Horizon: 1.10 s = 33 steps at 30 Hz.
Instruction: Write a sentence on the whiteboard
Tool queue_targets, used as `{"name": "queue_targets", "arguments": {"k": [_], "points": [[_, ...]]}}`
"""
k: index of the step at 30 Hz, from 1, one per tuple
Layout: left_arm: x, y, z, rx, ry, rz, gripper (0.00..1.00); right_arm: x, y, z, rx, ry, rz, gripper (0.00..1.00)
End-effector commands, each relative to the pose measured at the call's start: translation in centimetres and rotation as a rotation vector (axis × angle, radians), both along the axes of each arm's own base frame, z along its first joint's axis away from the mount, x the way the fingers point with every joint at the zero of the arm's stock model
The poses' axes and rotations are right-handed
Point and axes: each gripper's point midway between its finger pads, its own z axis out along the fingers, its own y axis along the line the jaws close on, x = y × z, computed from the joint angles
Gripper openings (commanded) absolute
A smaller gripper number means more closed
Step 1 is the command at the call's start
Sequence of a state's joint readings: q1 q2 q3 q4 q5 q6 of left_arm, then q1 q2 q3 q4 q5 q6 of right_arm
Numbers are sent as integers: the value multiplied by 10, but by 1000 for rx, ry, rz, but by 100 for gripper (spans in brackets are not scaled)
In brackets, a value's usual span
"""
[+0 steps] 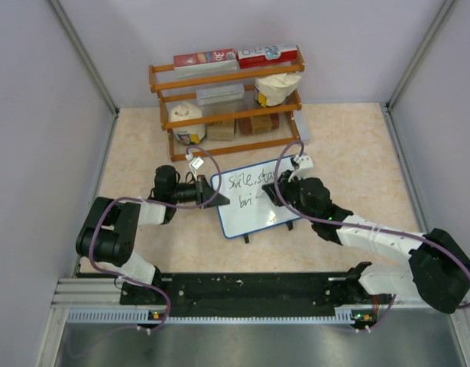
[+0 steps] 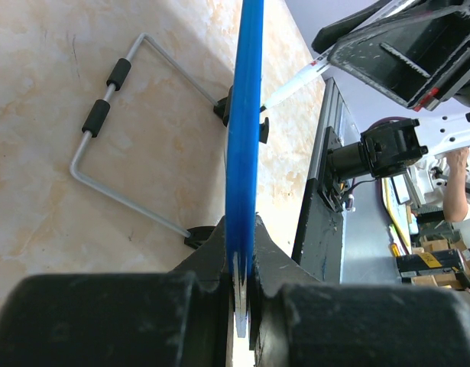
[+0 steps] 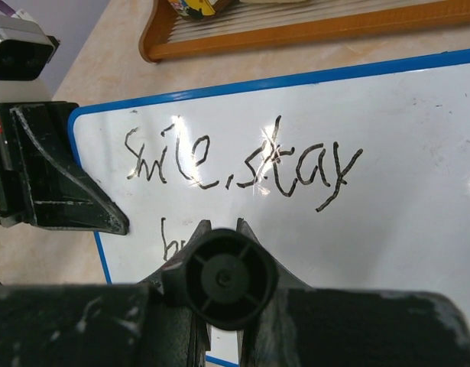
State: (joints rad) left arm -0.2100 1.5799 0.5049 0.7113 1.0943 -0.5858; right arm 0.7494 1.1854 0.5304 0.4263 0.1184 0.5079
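Pinching whiteboard [image 1: 257, 210] edge with left gripper [image 2: 241, 264] to steady it, squeezing marker [image 3: 228, 279] in right gripper [image 3: 223, 227] over whiteboard to finish sentence [image 3: 235, 164].

The whiteboard [image 1: 250, 218] lies in the middle of the table, in front of a wooden shelf [image 1: 227, 76]. The left gripper [image 1: 218, 195] touches its left edge. The right gripper [image 1: 273, 194] covers part of the sentence [image 1: 241, 182].
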Motion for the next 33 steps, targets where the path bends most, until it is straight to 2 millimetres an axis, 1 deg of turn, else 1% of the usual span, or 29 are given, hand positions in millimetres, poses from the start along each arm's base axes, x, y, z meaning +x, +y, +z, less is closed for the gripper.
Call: {"name": "queue_targets", "arguments": {"k": [1, 6, 13, 19, 25, 33], "points": [[8, 4, -17, 49, 11, 56, 0, 11, 1, 4, 3, -23, -24, 0], [8, 5, -17, 50, 8, 59, 0, 12, 5, -2, 3, -10, -18, 0], [8, 5, -17, 50, 9, 59, 0, 7, 8, -2, 2, -4, 17, 0], [8, 4, -17, 50, 8, 57, 0, 1, 10, -18, -23, 34, 49, 0], [8, 4, -18, 50, 12, 57, 0, -4, 8, -27, -34, 50, 58, 0], [8, 4, -18, 51, 12, 59, 0, -10, 3, -24, -32, 37, 61, 0]]}}
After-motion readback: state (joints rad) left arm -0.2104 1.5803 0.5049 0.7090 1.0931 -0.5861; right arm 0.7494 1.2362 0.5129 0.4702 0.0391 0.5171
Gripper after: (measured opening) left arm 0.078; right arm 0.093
